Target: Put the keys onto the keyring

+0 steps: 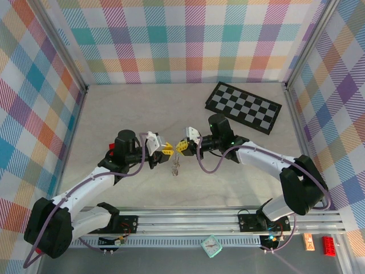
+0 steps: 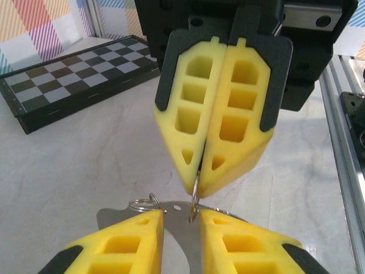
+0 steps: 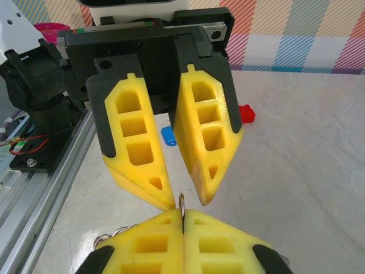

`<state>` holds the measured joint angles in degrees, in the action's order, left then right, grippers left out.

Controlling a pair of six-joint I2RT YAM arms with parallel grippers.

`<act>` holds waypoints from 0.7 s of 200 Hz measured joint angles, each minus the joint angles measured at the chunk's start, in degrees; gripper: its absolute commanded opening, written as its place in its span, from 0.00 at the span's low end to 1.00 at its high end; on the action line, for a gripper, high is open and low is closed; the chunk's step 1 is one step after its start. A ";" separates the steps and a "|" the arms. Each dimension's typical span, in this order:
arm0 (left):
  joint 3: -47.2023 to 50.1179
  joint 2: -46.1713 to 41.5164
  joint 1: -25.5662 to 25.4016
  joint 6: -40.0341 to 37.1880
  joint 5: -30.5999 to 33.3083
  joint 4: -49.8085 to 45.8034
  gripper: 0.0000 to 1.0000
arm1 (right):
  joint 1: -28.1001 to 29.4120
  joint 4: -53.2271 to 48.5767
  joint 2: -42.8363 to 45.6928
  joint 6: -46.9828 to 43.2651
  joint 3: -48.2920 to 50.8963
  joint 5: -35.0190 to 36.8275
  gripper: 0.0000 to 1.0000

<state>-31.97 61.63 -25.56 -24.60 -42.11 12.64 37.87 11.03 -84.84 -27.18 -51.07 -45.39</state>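
Note:
Both grippers meet above the middle of the table. My right gripper (image 1: 181, 147) (image 3: 182, 216) is shut on the thin metal keyring (image 3: 182, 200), seen edge-on and sticking out past its fingertips. In the left wrist view the right gripper (image 2: 199, 185) pinches the keyring (image 2: 194, 204) from above. My left gripper (image 1: 166, 150) (image 2: 181, 220) is open, its yellow fingers on either side of the ring's free edge. A flat grey metal piece (image 2: 178, 231) and small wire rings (image 2: 142, 202) hang below; from above they show as a silvery bunch (image 1: 175, 167). A blue-headed key (image 3: 169, 136) lies on the table.
The black-and-white chequered board (image 1: 243, 107) (image 2: 68, 74) lies at the back right. A small red piece (image 3: 246, 113) rests on the table beyond the blue key. An aluminium rail (image 1: 228, 220) runs along the near edge, with a small clock (image 1: 211, 246) below it.

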 measured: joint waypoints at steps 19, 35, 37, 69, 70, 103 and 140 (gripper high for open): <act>0.13 0.68 0.00 0.96 -0.87 1.29 0.18 | 0.00 0.26 -0.33 0.44 0.00 -0.42 0.00; 0.22 1.09 0.00 1.33 -1.46 1.57 0.14 | 0.00 0.72 -0.55 0.96 0.00 -0.76 0.00; 0.22 1.16 0.00 1.42 -1.51 1.60 0.14 | 0.00 0.76 -0.59 1.07 0.00 -0.79 0.00; 0.28 1.86 0.00 1.73 -2.34 1.92 0.00 | -0.04 1.25 -0.74 1.51 0.00 -0.81 0.00; 0.28 1.86 0.00 1.60 -2.36 1.92 0.00 | -0.04 1.27 -0.74 1.51 0.00 -0.79 0.00; 0.28 1.90 0.00 1.01 -2.36 1.88 0.00 | -0.07 1.14 -0.74 1.33 0.00 -0.68 0.07; -0.66 1.38 -0.09 -2.29 -0.70 -3.26 0.00 | -0.04 -5.09 -0.59 -3.04 -0.57 2.16 0.28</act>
<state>-32.62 63.00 -25.65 -26.89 -42.81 9.39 37.82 5.93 -85.43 -30.22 -51.64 -43.22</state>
